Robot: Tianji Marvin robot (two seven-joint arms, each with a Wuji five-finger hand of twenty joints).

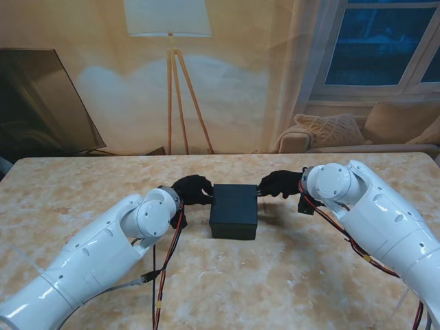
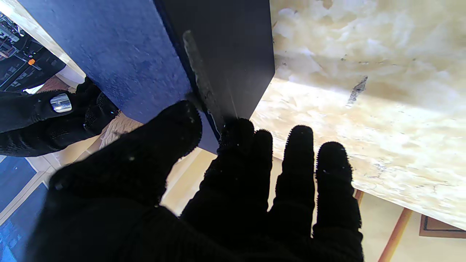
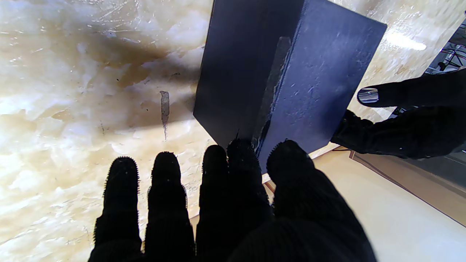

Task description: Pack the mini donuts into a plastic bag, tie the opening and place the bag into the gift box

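A dark blue gift box (image 1: 234,210) with its lid on stands in the middle of the marble table (image 1: 309,275). My left hand (image 1: 192,189) is at its far left corner, and my right hand (image 1: 280,183) is at its far right corner. In the left wrist view the thumb lies on the box's top (image 2: 120,54) and the index fingertip (image 2: 236,134) touches the side. In the right wrist view the box (image 3: 291,83) is pinched the same way at its corner by my right hand (image 3: 225,203). No donuts or bag show.
Behind the table's far edge stand a floor lamp (image 1: 172,82), a dark screen (image 1: 41,103) at the left and a sofa (image 1: 357,130) at the right. Red and black cables (image 1: 165,275) hang along my left forearm.
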